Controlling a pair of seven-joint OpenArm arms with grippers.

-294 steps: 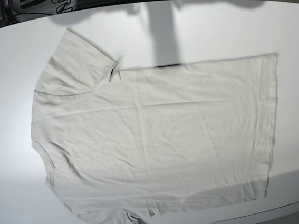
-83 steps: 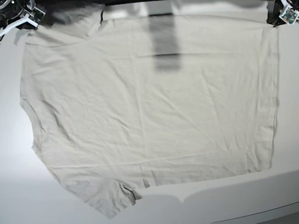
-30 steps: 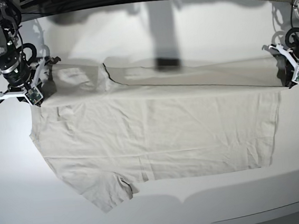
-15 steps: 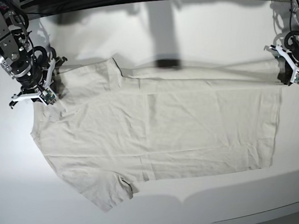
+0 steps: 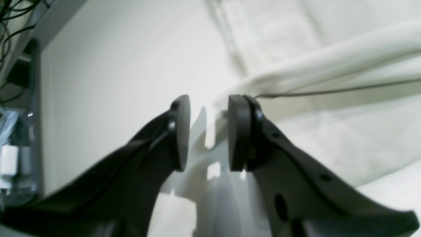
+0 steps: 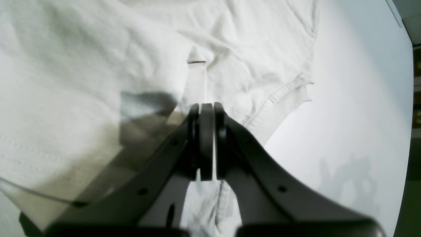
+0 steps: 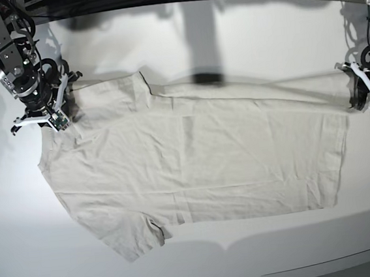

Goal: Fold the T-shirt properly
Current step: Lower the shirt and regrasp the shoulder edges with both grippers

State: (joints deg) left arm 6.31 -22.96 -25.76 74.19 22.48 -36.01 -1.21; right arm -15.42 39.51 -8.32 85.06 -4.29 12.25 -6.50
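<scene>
T-shirt [image 7: 193,157] flat on tabletop [image 7: 182,40]; my right gripper [image 6: 206,144] pinching its far-left shoulder; my left gripper [image 5: 209,131] spread beside its far-right hem; no legible writing.

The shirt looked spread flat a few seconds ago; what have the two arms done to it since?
They drew the T-shirt's far edge toward the near side, folding a strip over. The left gripper has just opened, its corner beside the open pads. The right gripper still looks shut on cloth by the sleeve. The near sleeve and hem slid toward the far side.
</scene>
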